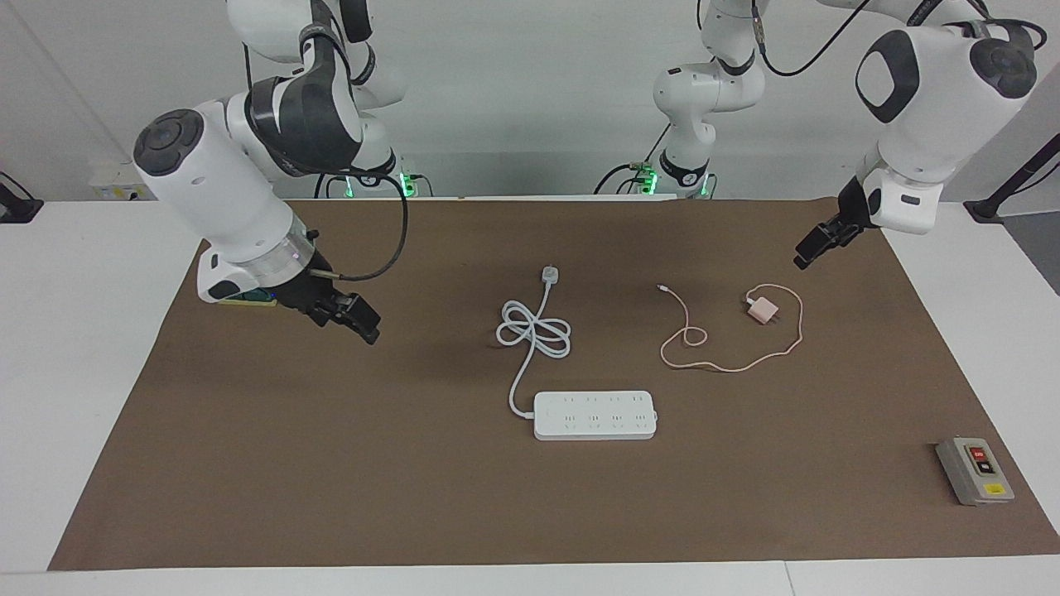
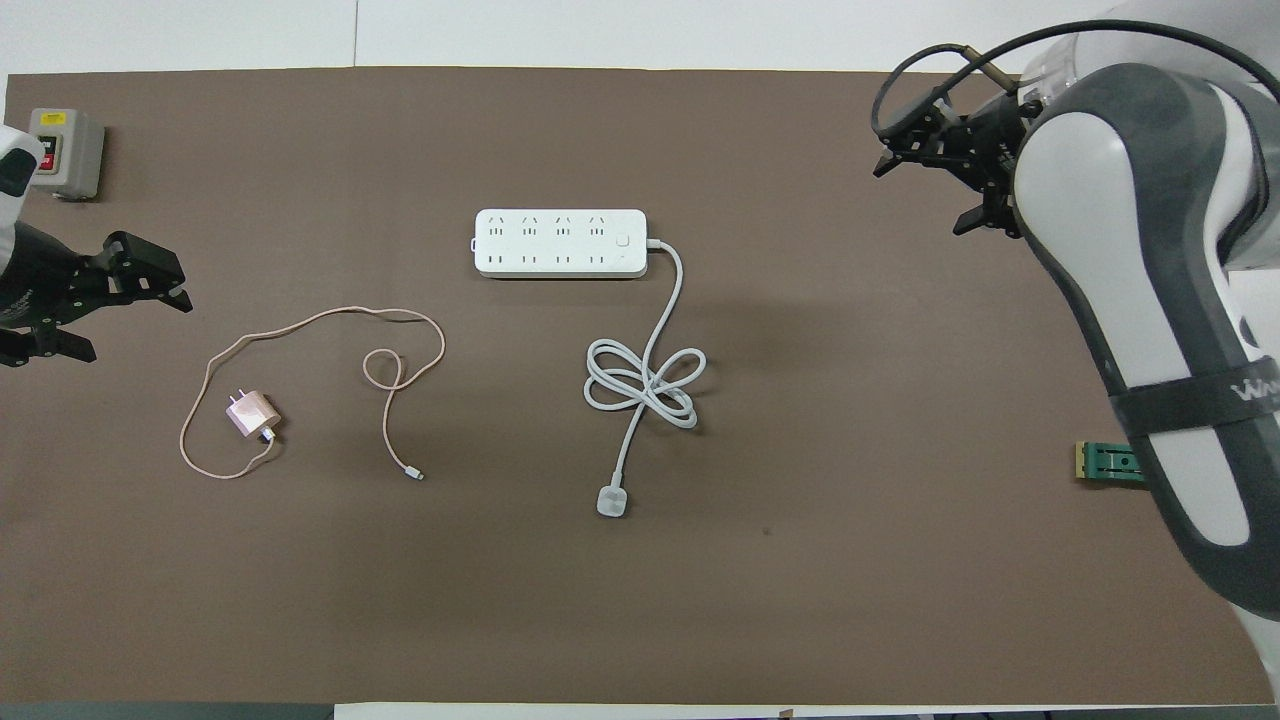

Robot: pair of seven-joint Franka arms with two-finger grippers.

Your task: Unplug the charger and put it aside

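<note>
The pale-pink charger (image 1: pixel 760 310) lies on the brown mat, out of the power strip, nearer to the robots than the strip and toward the left arm's end; it also shows in the overhead view (image 2: pixel 250 412). Its thin pink cable (image 1: pixel 729 364) loops loosely around it on the mat (image 2: pixel 330 315). The white power strip (image 1: pixel 595 414) lies mid-table with all sockets bare (image 2: pixel 560 243). My left gripper (image 1: pixel 816 247) hangs open and empty above the mat's edge near the charger (image 2: pixel 135 328). My right gripper (image 1: pixel 363 321) hangs open and empty over the right arm's end of the mat (image 2: pixel 918 200).
The strip's thick white cord (image 1: pixel 534 331) lies knotted between the strip and the robots, ending in its plug (image 2: pixel 612 502). A grey button box (image 1: pixel 975 472) sits at the mat's corner at the left arm's end. A small green part (image 2: pixel 1110 462) lies under the right arm.
</note>
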